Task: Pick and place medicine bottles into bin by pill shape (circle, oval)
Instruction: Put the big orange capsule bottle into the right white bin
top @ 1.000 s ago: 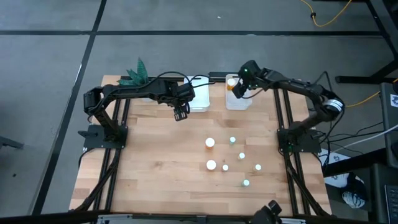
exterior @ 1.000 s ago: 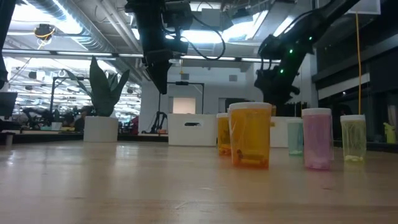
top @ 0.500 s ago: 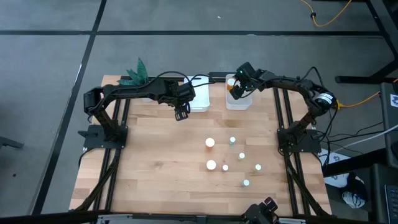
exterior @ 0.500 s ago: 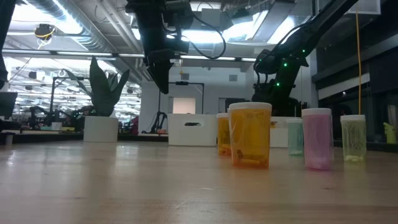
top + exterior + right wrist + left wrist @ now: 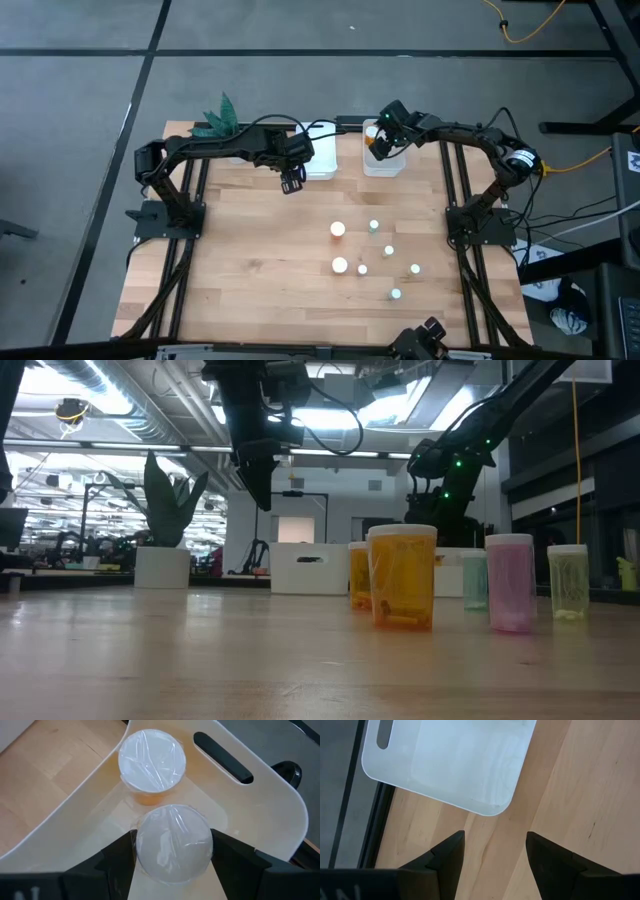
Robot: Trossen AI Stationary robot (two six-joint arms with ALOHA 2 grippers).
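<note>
Seven bottles (image 5: 338, 230) stand on the pale wooden table (image 5: 250, 270), plant (image 5: 170, 495) behind.

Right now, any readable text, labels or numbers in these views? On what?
"ON": faint letters, cut off by the picture's edge, on the body of the left gripper, wrist view.
Right gripper: a faint mark on its body, too cut off to read.
Medicine bottles: no readable label in any view.
White bin: only a dark handle slot, no text.
</note>
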